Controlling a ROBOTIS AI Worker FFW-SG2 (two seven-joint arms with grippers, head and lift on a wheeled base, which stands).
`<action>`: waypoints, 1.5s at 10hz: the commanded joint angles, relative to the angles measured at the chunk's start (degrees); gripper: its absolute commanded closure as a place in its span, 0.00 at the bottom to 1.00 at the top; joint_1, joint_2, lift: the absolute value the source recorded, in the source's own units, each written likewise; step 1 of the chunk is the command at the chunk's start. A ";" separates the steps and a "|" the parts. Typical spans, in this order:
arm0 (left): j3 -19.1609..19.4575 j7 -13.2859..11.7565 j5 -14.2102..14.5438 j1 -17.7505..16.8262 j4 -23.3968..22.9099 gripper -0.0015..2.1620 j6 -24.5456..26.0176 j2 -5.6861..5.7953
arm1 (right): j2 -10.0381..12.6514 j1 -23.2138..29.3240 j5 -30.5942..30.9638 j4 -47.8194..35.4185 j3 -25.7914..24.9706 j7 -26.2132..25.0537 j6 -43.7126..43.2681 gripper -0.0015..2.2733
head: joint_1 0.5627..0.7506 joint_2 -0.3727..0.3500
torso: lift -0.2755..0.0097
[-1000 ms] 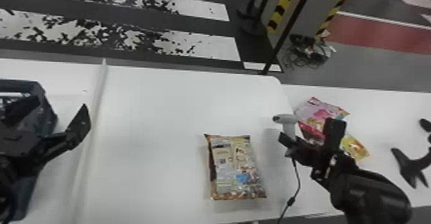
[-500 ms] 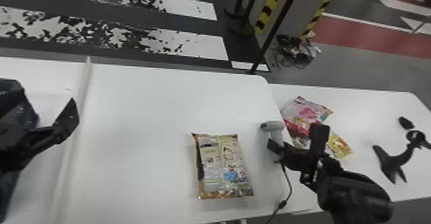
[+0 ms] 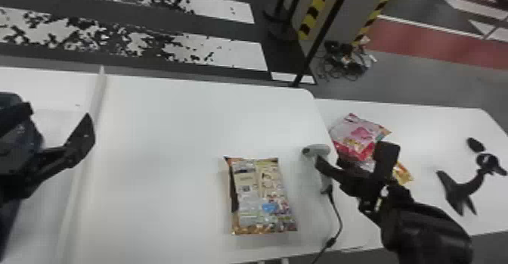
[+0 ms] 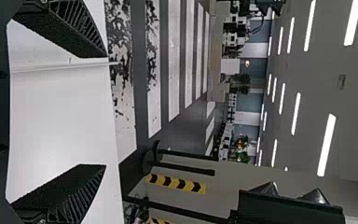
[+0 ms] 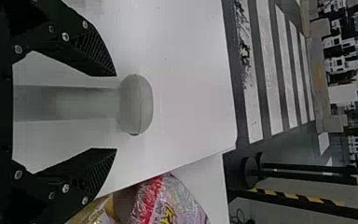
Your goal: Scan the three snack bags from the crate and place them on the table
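Evidently, letting go of the scanner after scanning is the step in hand: the right gripper (image 5: 116, 112) is standing with its fingers apart, one on either side of the handheld barcode scanner (image 3: 316, 151), and is not clasping it. The next move is probably calling for leaving the scanner on the table and a reach for the nearer bag. The left gripper (image 4: 105, 111), its fingers also parted and empty, is waiting beside the dark plastic crate (image 3: 10, 97), whose contents are not showing clearly. On the near white table (image 3: 170, 131), the large printed snack bag (image 3: 260, 195) is lying flat, its densely lettered panel facing upward and apparently bearing a small code patch; its glossy film is wrinkling slightly along the golden bottom seam. Farther off, on the adjoining table (image 3: 419, 127), the pink-and-red snack bag (image 3: 355, 132) is lying beside the yellow-orange packet (image 3: 403, 173), both presumably counting as already scanned.
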 commanded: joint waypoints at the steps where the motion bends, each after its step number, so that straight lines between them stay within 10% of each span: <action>1: 0.13 0.00 0.00 0.25 -0.54 0.01 0.00 0.00 | 0.11 1.67 -3.95 -3.37 -1.90 0.41 0.61 0.03 | 0.70 0.06 | 0.75; 7: 0.04 -0.18 -1.05 1.83 -2.03 0.01 1.23 -0.09 | 1.16 5.80 -13.70 -16.03 -3.48 7.36 28.39 0.04 | 0.70 0.15 | 0.75; 15: -1.01 -0.44 -1.14 1.74 -1.86 0.01 1.41 -0.18 | 0.02 4.04 -15.20 -6.36 -0.84 23.26 34.36 0.04 | 0.70 0.25 | 0.75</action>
